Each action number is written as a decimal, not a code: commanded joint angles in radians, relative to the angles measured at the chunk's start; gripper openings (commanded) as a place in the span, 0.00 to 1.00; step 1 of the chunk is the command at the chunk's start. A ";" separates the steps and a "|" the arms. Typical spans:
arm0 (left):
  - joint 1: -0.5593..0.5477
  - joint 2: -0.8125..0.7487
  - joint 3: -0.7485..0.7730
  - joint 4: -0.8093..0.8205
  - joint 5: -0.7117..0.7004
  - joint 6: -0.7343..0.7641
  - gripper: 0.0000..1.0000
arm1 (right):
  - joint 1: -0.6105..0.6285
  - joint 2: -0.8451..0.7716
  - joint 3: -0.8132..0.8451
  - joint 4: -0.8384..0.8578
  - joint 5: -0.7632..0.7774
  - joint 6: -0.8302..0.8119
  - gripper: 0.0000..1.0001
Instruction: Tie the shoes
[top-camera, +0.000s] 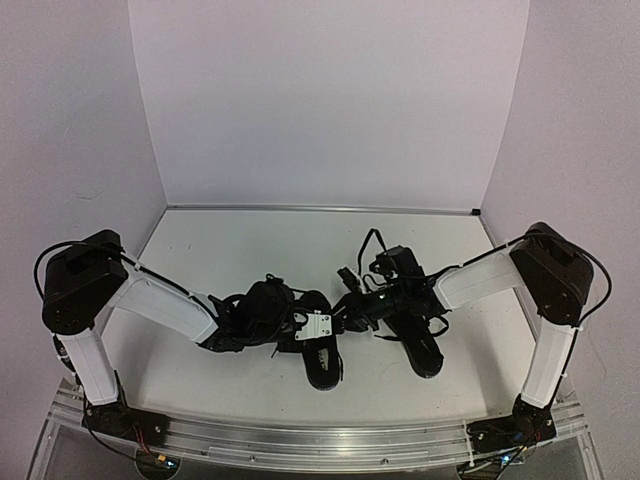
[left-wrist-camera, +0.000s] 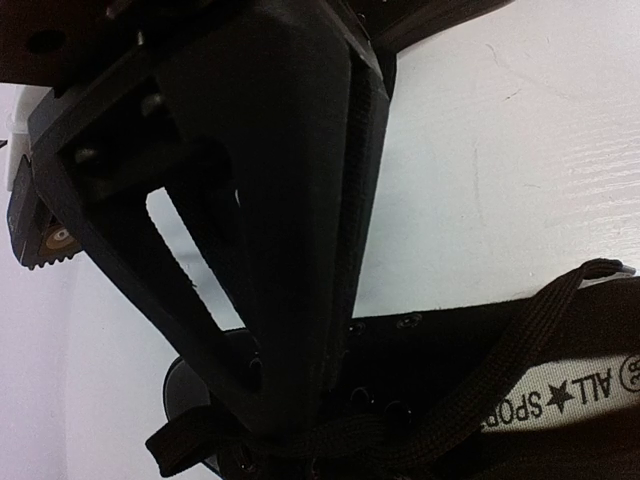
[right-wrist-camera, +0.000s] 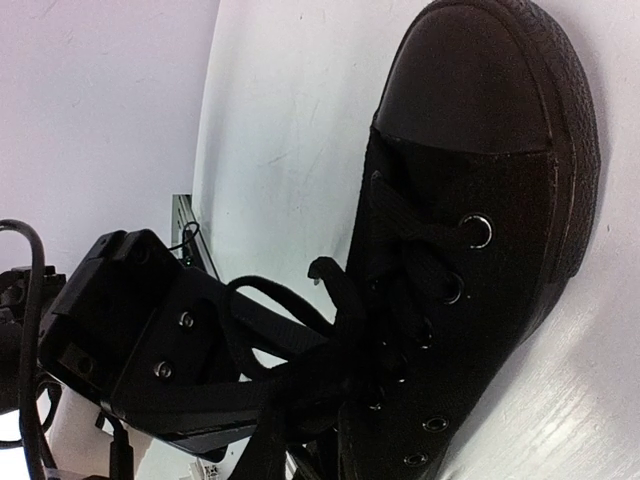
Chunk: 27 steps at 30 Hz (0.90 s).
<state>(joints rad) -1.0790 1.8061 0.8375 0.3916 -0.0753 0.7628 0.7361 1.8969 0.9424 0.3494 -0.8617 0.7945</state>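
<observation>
Two black shoes lie side by side on the white table: the left shoe (top-camera: 322, 362) and the right shoe (top-camera: 418, 345). My left gripper (top-camera: 298, 322) is over the left shoe's laces. In the left wrist view its fingers (left-wrist-camera: 300, 300) are pressed together, with the tips (left-wrist-camera: 300, 425) on a black lace (left-wrist-camera: 540, 330) above the eyelets. The white insole label (left-wrist-camera: 560, 400) shows beside it. My right gripper (top-camera: 354, 300) reaches in between the shoes. In the right wrist view it (right-wrist-camera: 320, 388) is shut among looped laces (right-wrist-camera: 270, 300) at a shoe's (right-wrist-camera: 470, 180) knot.
White walls stand close behind and on both sides of the table (top-camera: 250, 250). The aluminium rail (top-camera: 300, 440) with the arm bases runs along the near edge. The right arm (top-camera: 480, 280) lies over the right shoe.
</observation>
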 joint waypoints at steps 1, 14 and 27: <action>-0.007 -0.014 0.015 -0.007 0.009 0.011 0.00 | 0.008 0.024 0.012 0.066 -0.026 0.018 0.17; -0.010 -0.004 0.013 0.041 0.005 -0.005 0.00 | 0.013 0.071 -0.001 0.106 -0.025 0.056 0.17; -0.021 0.011 -0.009 0.118 -0.009 -0.030 0.00 | 0.013 0.110 -0.057 0.314 -0.073 0.234 0.15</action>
<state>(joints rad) -1.0815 1.8064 0.8253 0.3817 -0.0934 0.7531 0.7355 1.9789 0.8993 0.5679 -0.9077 0.9637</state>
